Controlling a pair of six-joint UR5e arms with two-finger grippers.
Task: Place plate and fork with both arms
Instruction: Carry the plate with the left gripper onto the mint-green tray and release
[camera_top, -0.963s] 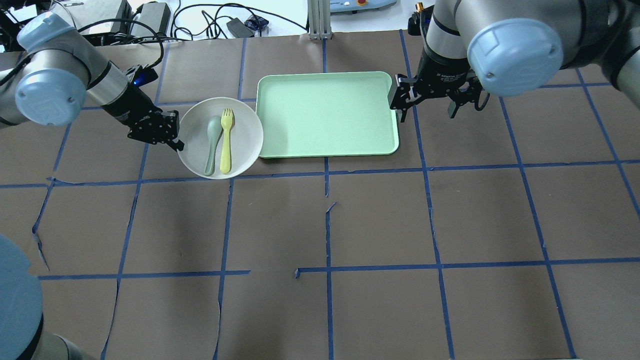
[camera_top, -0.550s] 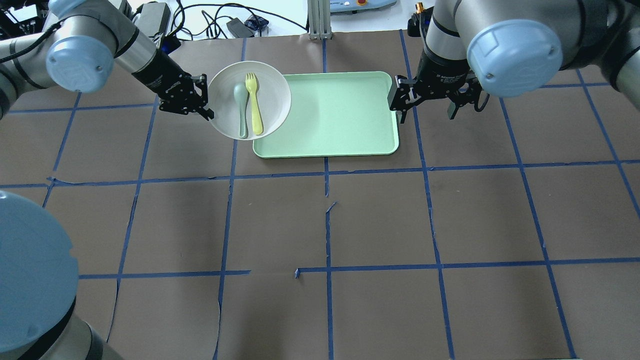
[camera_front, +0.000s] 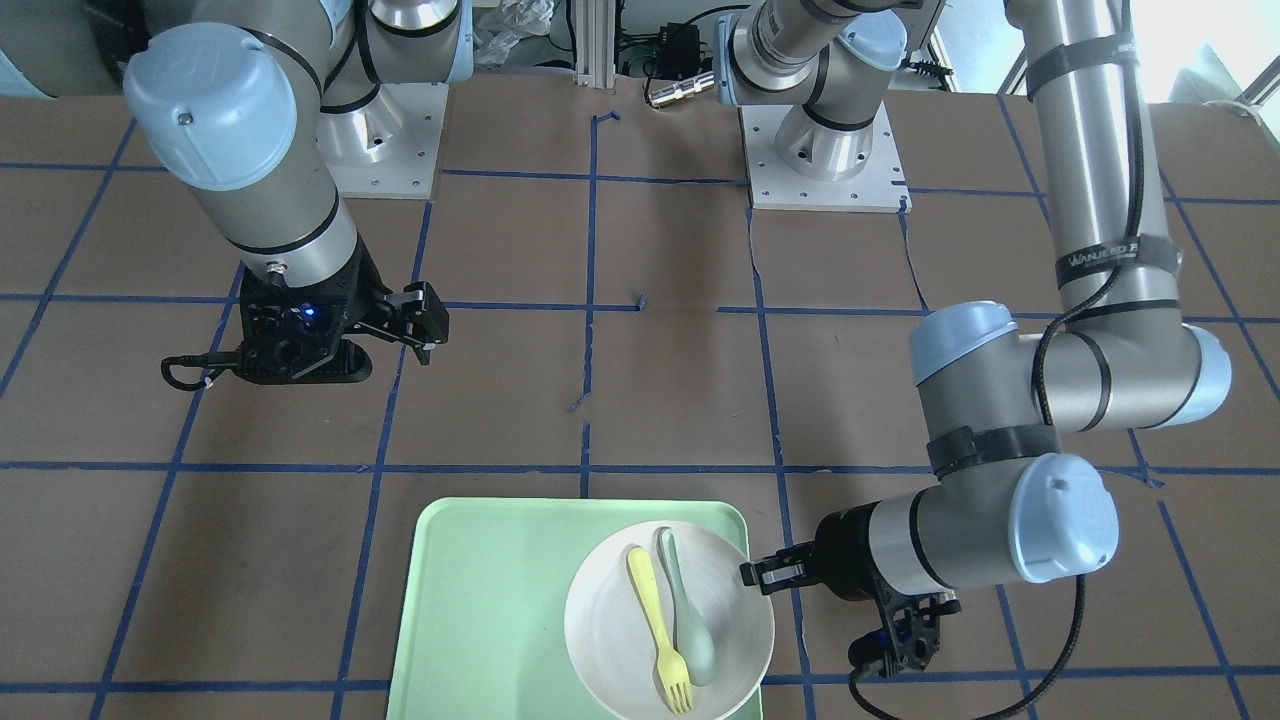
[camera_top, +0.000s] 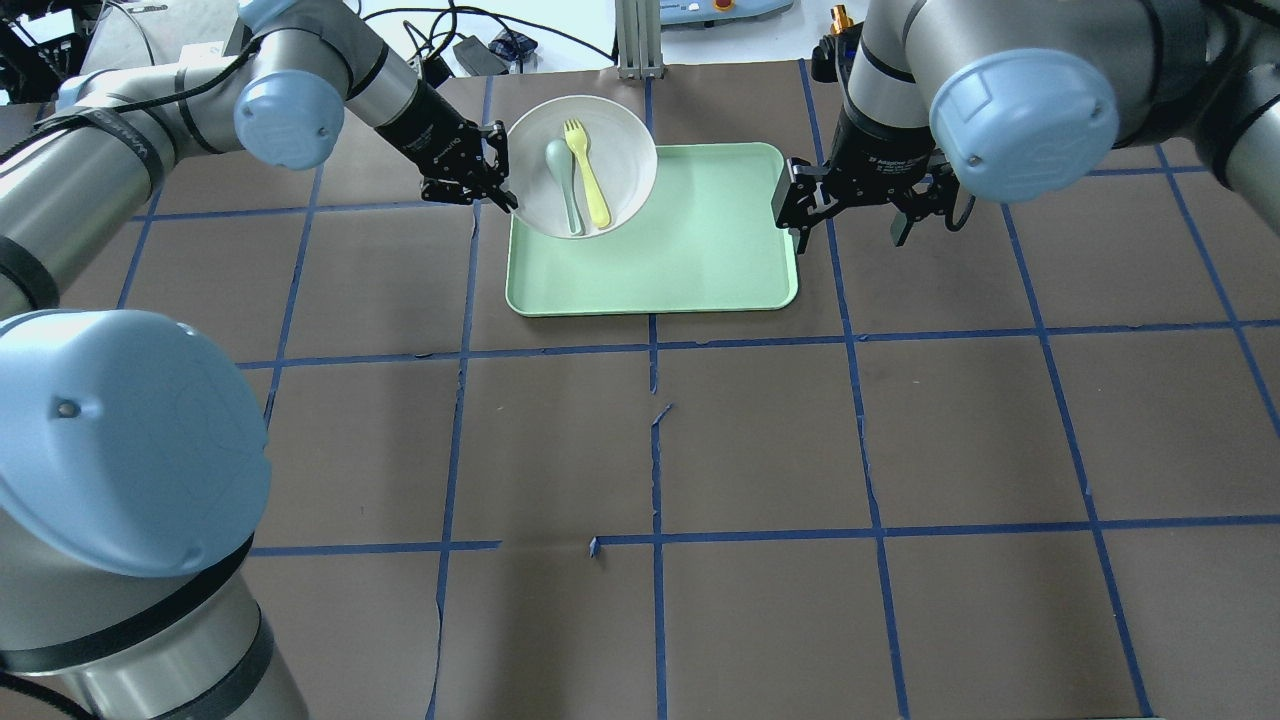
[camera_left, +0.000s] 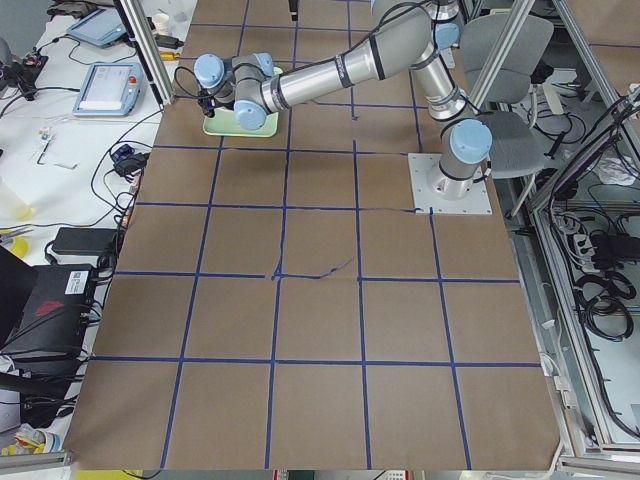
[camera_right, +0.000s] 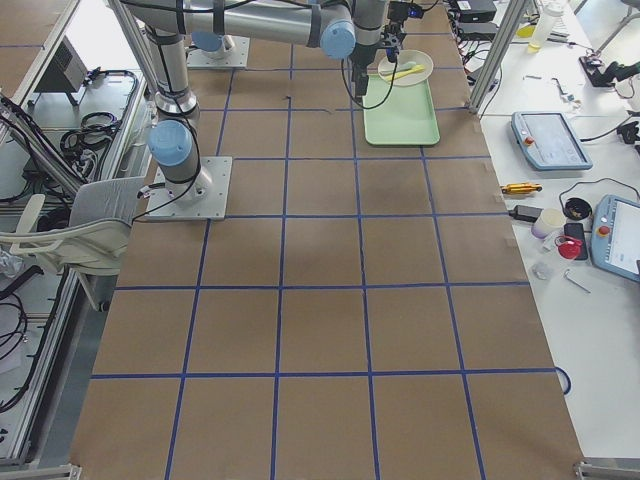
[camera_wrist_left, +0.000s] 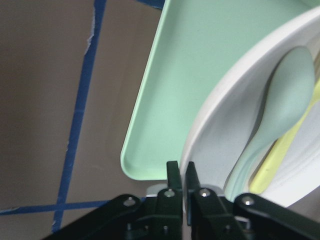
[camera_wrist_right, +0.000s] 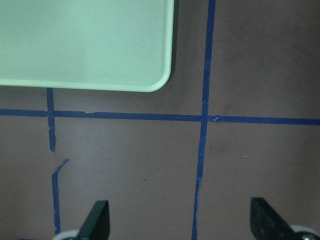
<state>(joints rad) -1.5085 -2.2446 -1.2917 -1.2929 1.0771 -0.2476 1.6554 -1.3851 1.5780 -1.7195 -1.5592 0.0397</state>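
**Plate held at its rim over the tray's corner**

In the overhead view you find the left gripper in the upper middle of the frame, its two fingers pinching the left rim of the plate. Your left wrist camera confirms it: the fingers are pressed onto the thin white edge at the bottom of that picture. The plate sits over the upper-left corner of the tray, and part of it overhangs the tray's top edge. From the wrist camera it looks raised off the tray, not resting on it.

Inside the plate you see the fork lying lengthwise with its tines toward the top of the frame. The spoon lies just beside it on the left.

The right gripper hangs just off the tray's right edge, in the upper right of the frame. Its fingers are spread wide with nothing between them, above the brown table.
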